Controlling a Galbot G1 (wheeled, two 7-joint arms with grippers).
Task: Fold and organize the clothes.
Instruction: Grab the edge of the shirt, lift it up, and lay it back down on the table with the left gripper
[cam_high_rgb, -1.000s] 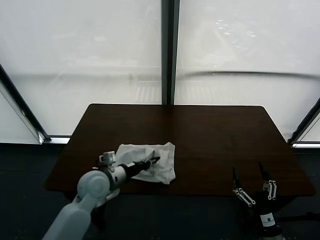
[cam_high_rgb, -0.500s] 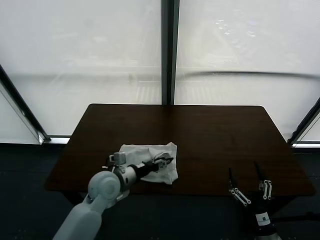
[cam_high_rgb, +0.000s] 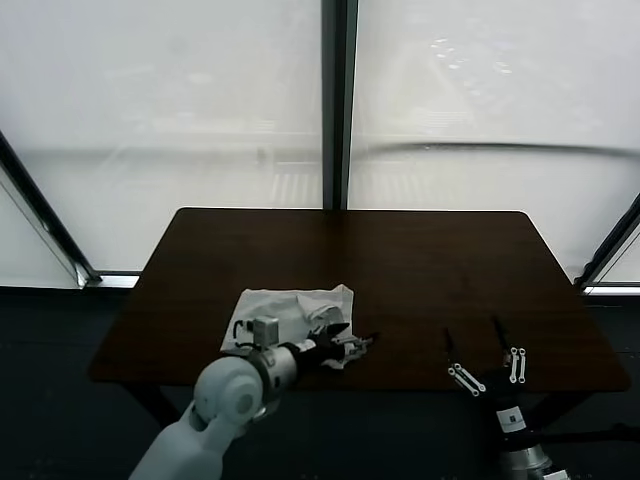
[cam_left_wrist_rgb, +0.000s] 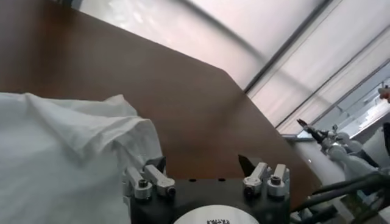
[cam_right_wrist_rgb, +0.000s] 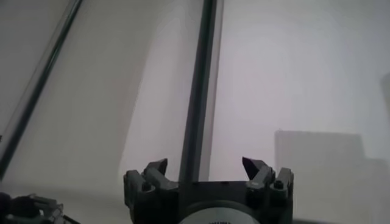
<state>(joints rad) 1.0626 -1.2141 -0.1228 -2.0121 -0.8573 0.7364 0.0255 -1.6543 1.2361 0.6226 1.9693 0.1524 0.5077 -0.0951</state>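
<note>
Worktop (cam_high_rgb: 420, 260) edges all show in your head view; the far half and the whole right side lie bare, so you have open room there; the near edge runs just under both grippers. The T-shirt (cam_high_rgb: 290, 318) lies crumpled at the near left of the worktop, close to that near edge, and well apart from the right and far edges.

Part of the T-shirt is hidden behind the left arm in the head view; its print cannot be made out; in the left wrist view the cloth (cam_left_wrist_rgb: 67, 158) is cut off at the frame's edge.

The left gripper (cam_high_rgb: 348, 343) reaches rightward from the near left, low over the T-shirt's right near corner, just past the cloth onto bare wood; its jaws stand apart with nothing between them, as your left wrist view (cam_left_wrist_rgb: 201, 165) shows. The right gripper (cam_high_rgb: 483, 352) is moving leftward at the near right edge, pointing up toward the windows (cam_right_wrist_rgb: 274, 73); its jaws are spread wide and empty.
</note>
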